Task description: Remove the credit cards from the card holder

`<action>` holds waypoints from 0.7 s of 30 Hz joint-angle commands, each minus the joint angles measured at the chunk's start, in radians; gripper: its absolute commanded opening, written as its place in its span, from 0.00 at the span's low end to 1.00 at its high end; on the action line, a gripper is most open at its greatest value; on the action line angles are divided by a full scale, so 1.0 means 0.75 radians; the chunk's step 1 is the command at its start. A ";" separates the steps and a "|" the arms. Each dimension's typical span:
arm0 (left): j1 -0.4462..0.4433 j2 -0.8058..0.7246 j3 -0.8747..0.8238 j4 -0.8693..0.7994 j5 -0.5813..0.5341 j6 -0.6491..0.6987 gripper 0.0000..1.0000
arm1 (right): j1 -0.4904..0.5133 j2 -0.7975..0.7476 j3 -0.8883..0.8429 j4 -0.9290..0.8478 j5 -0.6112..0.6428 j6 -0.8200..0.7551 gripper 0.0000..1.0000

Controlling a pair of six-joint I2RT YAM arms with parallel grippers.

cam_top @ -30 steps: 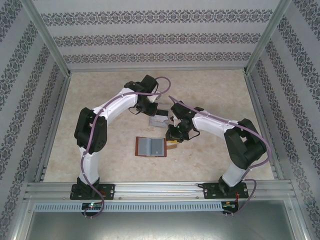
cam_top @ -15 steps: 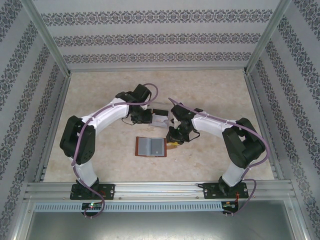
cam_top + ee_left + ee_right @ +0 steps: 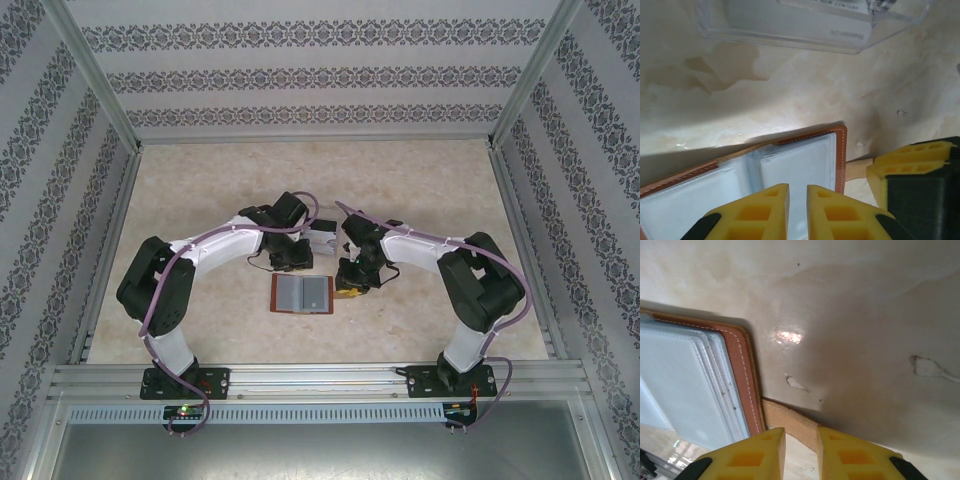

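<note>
Tabletop [image 3: 200, 200] carries the card holder [image 3: 302, 294], open and flat at centre, pockets up. The clear box [image 3: 322, 240] is just off its 12 o'clock.

Left tool [image 3: 797, 200] hovers over the holder's 12 o'clock edge, fingers nearly together, nothing between them. Right tool [image 3: 801, 440] sits at the 3 o'clock edge, fingers parted over the strap tab [image 3: 790, 422].

One of the credit cards [image 3: 825, 22], I think, shows through the box. Any in the grey-blue pockets [image 3: 795, 165] I cannot pick out.

Step in hand, I judge: draw a card. I'd hold the tab down, part the left fingers slightly, catch a card edge and pull flat along the pocket mouth, not upward.
</note>
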 commanded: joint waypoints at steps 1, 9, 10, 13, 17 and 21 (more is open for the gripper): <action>-0.019 -0.013 -0.018 0.084 0.073 -0.066 0.16 | 0.012 0.037 -0.012 -0.019 0.046 -0.031 0.25; -0.039 0.013 -0.073 0.237 0.223 -0.169 0.16 | 0.013 0.058 -0.023 -0.014 0.047 -0.036 0.24; -0.043 0.019 -0.077 0.256 0.247 -0.182 0.16 | 0.013 0.059 -0.024 -0.014 0.046 -0.037 0.24; -0.047 0.042 -0.089 0.283 0.320 -0.205 0.16 | 0.013 0.058 -0.022 -0.017 0.044 -0.039 0.24; -0.050 0.063 -0.113 0.294 0.392 -0.204 0.16 | 0.012 0.056 -0.015 -0.027 0.046 -0.043 0.24; -0.053 0.089 -0.139 0.304 0.440 -0.208 0.16 | 0.011 0.060 -0.003 -0.031 0.046 -0.042 0.24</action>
